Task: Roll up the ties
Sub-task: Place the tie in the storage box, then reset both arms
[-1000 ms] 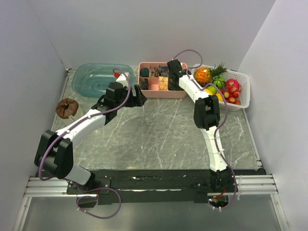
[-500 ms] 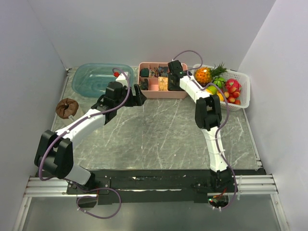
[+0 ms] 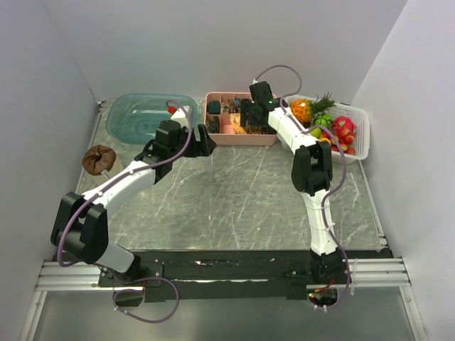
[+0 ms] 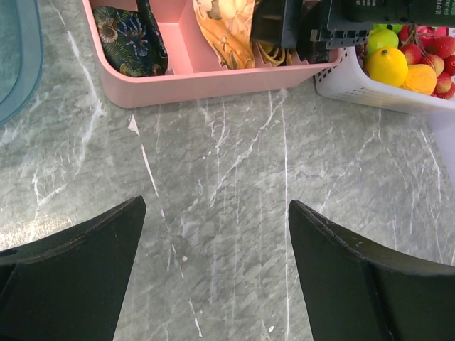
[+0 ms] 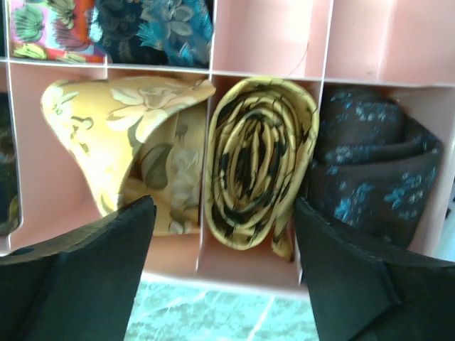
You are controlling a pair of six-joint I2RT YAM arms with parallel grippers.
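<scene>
Two claws gape empty: my right claw (image 5: 224, 206) hangs above the rolled yellow tie (image 5: 259, 163), flanked by a floral tie (image 5: 135, 135) and dark roll (image 5: 377, 170); left claw (image 4: 217, 204) over the surface (image 4: 227, 156).

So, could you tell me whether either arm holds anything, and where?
Nothing: the left fingers are open over the table, the right fingers open above the rolled tie.
</scene>
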